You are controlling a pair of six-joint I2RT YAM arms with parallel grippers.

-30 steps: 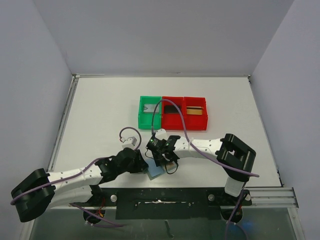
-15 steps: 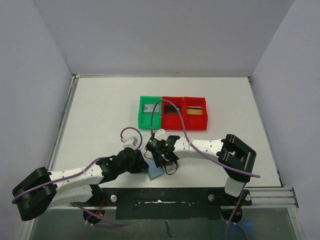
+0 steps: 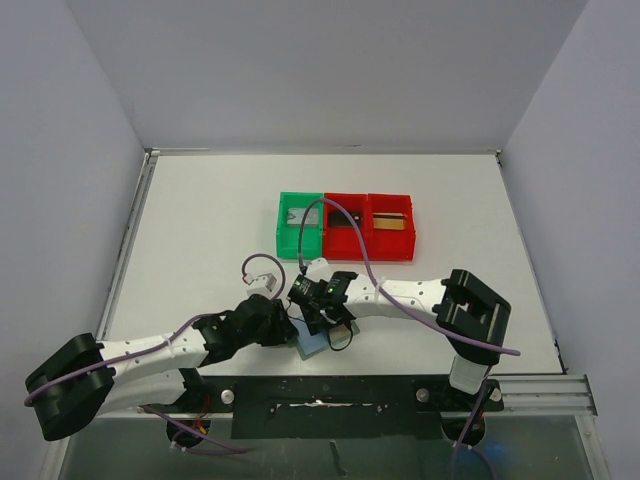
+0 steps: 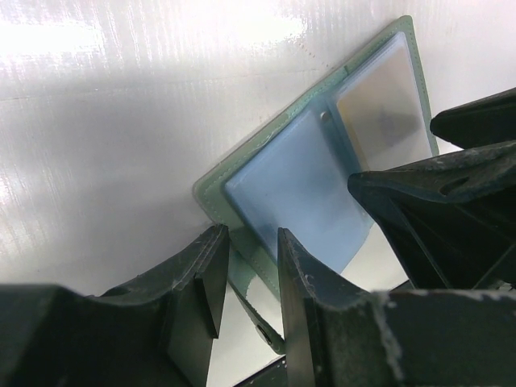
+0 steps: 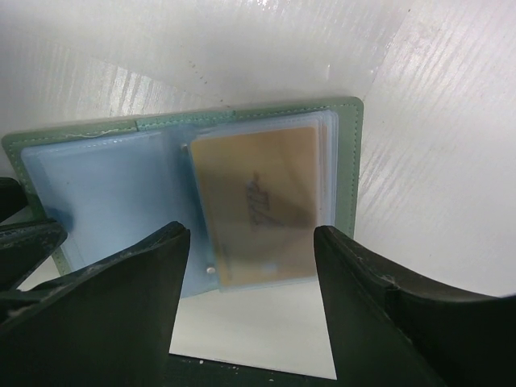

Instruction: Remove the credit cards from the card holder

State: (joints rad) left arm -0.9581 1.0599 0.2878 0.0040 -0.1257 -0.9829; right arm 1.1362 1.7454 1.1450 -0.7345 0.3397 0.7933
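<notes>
The card holder (image 3: 312,345) lies open near the table's front edge, a pale green cover with blue sleeves (image 4: 298,185). A gold-tan credit card (image 5: 258,205) sits in the sleeve of its right panel; from the left wrist it shows tan (image 4: 383,113) through the plastic. My left gripper (image 4: 248,238) stands narrow over the left panel's near edge, with the cover edge and the strap tab (image 4: 262,326) between its fingers. My right gripper (image 5: 250,234) is open, its fingers either side of the card's near end, apart from it. From above, the grippers (image 3: 290,328) (image 3: 325,318) meet over the holder and hide most of it.
A green bin (image 3: 283,225) and two red bins (image 3: 368,250) stand in a row behind the grippers. A grey card lies in the green one, something dark in the middle one, and a gold card (image 3: 391,222) in the right one. Purple cables loop above both wrists.
My right gripper's jaws have spread wider and it has edged slightly left. The left gripper and the card holder have stayed put.
</notes>
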